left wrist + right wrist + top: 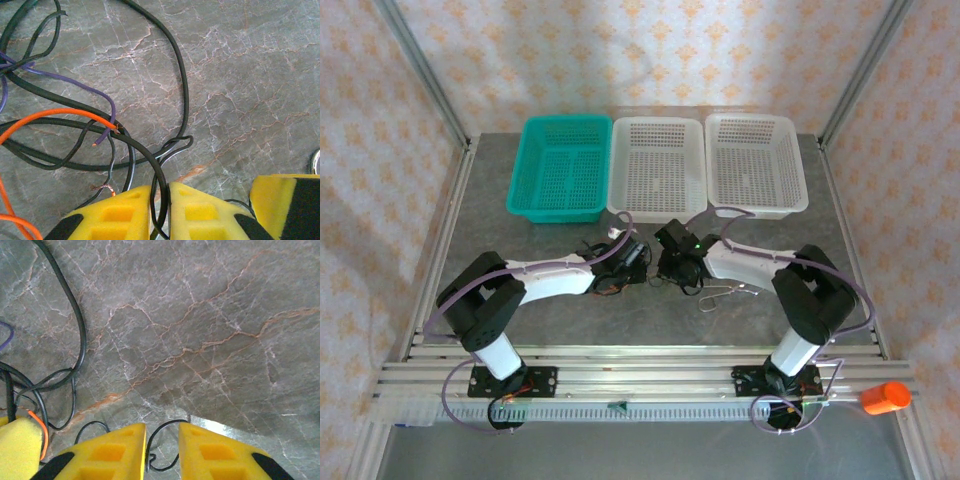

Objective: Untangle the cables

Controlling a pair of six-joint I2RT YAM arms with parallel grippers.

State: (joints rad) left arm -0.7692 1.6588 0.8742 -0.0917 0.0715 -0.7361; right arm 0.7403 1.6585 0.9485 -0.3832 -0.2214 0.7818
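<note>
My left pincer point(160, 195) is all but closed: its yellow fingers point(120, 217) leave only a thin slit, and one black strand of the cables point(182, 75) runs down through that slit, pinched between the pads. From there the strand curves up and away toward 10 o'clock. The rest of the tangle spreads toward 9 and 10 o'clock: more black loops, an orange wire crossing them, and a thin purple wire whose bare end lies just at 10 o'clock of my fingertips. All of it rests on the grey marbled worktop point(250, 75).

My right pincer point(161, 432) stands partly open, its fingers clearly apart. A thin black wire curls in the gap without being clamped. Further black loops lie at 9 to 10 o'clock of it.

From above, both pincers meet nose to nose at the middle of the worktop, with the cables bunched under and between them. A silver metal clip point(725, 292) lies just at 4 o'clock of the right pincer. Along the 12 o'clock edge stand a green basket point(560, 205) and two white baskets point(658, 200).
</note>
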